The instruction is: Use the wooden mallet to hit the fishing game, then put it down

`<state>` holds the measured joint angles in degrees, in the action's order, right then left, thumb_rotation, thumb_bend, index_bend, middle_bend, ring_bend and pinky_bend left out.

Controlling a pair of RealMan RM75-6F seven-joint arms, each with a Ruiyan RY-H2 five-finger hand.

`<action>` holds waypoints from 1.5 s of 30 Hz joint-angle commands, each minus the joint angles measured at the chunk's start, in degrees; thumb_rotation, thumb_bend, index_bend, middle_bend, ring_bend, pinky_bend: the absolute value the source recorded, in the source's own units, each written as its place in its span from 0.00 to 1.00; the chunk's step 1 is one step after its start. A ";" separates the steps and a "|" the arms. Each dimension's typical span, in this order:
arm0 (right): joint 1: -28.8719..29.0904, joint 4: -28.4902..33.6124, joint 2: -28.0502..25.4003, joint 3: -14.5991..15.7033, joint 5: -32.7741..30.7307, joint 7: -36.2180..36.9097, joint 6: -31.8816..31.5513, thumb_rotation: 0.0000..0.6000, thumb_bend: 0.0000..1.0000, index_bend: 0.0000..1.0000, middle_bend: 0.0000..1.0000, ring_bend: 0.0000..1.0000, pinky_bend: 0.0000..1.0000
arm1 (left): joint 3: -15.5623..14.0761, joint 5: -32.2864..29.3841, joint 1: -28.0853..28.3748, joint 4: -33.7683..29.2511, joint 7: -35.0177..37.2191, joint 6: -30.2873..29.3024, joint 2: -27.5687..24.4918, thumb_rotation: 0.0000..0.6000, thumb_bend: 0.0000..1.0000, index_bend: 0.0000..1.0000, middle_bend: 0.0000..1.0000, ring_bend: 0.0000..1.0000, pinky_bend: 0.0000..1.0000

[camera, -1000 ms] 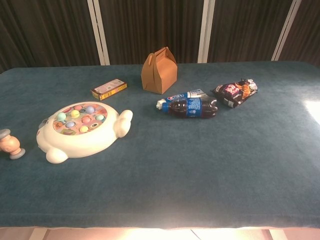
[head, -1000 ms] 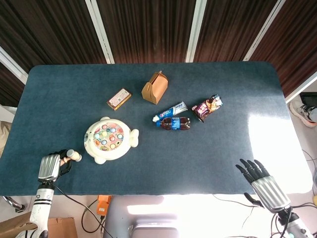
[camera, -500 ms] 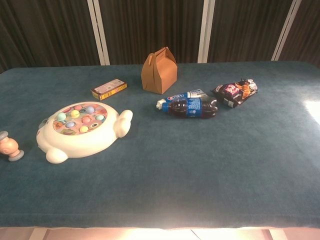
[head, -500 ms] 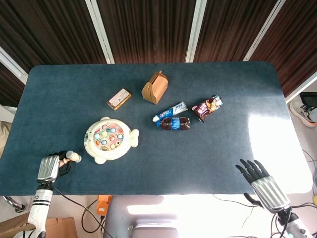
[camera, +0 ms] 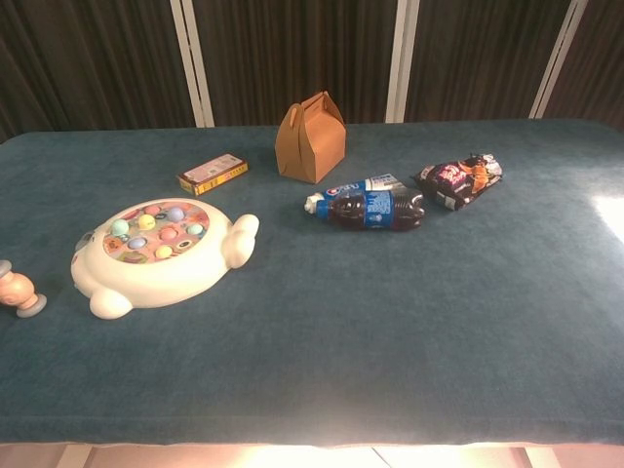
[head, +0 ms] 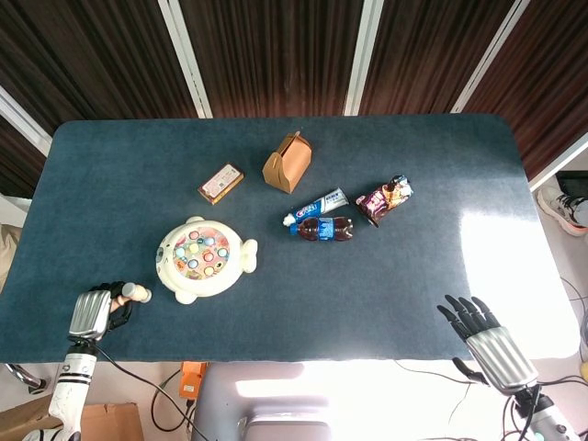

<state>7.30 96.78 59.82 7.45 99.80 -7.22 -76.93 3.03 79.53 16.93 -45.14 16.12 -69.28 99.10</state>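
The white fishing game (head: 200, 257) with its coloured fish lies on the left part of the blue table (head: 413, 285); in the chest view the fishing game (camera: 156, 246) is at the left. My left hand (head: 93, 312) is at the table's front left corner, its fingers curled around the wooden mallet (head: 136, 293). The chest view shows only the mallet head (camera: 18, 291) at the left edge, low by the cloth and left of the game. My right hand (head: 484, 338) hovers at the front right edge, fingers spread and empty.
Behind the game lie a small flat box (head: 220, 183) and a brown paper carton (head: 287, 163). A toothpaste tube (head: 317, 206), a cola bottle (head: 323, 227) and a snack bag (head: 384, 198) lie in the middle right.
My left hand and the mallet have drifted slightly left and toward the front edge, away from the game. The right hand has stayed put.
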 commanded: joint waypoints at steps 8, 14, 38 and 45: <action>0.04 -0.09 0.09 0.00 0.10 0.04 0.00 1.00 0.24 0.00 0.00 0.00 0.00 | 0.03 0.80 -0.08 0.85 0.40 -0.10 0.22 1.00 0.30 0.61 0.53 0.41 0.46; 0.01 -0.17 0.09 0.00 0.06 0.08 -0.04 1.00 0.24 0.00 0.00 0.00 0.00 | 0.13 1.06 0.01 0.89 0.79 0.26 0.06 1.00 0.27 0.60 0.53 0.41 0.46; -0.15 -0.23 0.04 0.06 0.18 0.04 -0.32 1.00 0.24 0.00 0.00 0.00 0.00 | 0.01 1.82 0.07 -0.77 2.62 1.38 -1.55 1.00 0.12 0.53 0.47 0.36 0.43; -0.13 -0.26 0.13 0.02 0.07 -0.14 -0.18 1.00 0.24 0.00 0.00 0.00 0.00 | 0.59 1.32 0.33 -4.41 4.41 2.33 -3.13 1.00 0.12 0.53 0.47 0.36 0.43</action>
<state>7.17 96.52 59.95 7.47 99.87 -7.36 -77.11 3.42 81.13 17.13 -48.09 19.76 -67.59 96.72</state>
